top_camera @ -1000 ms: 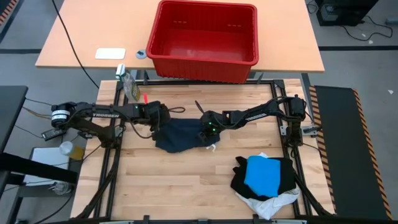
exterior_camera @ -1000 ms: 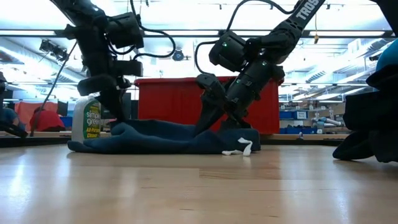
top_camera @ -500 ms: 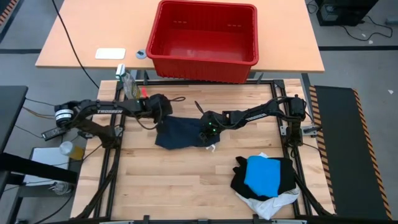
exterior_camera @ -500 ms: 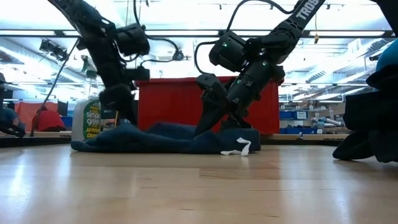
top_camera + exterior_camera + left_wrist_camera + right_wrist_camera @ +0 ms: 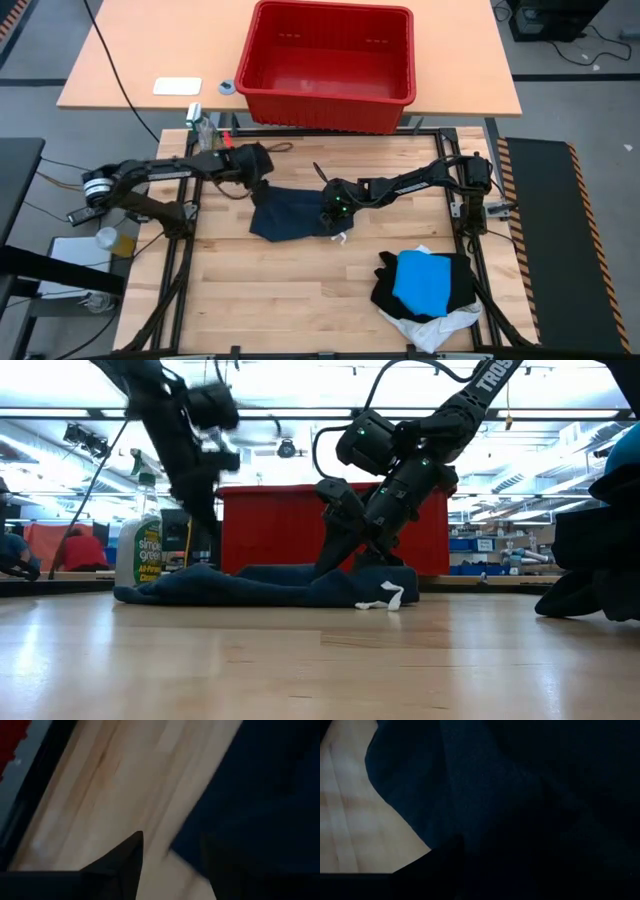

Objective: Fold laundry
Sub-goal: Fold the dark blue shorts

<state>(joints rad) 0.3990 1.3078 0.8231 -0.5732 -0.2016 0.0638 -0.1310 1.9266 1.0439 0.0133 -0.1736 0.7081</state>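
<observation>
Wooden table [image 5: 300,290], "Simple Green" bottle [image 5: 138,550], navy garment [image 5: 288,214]

A dark navy garment [image 5: 288,213] lies flat and folded near the middle of the table, its outline roughly a slanted quadrilateral; in the low view [image 5: 270,586] it shows as a low, rumpled mound with a small white tag [image 5: 390,598] at one end. Well apart from it, toward the table's near right corner, sits a pile: a bright blue garment [image 5: 425,280] (neatly squared) on top of a black one [image 5: 458,276], with a crumpled white one [image 5: 437,327] sticking out beneath.
</observation>
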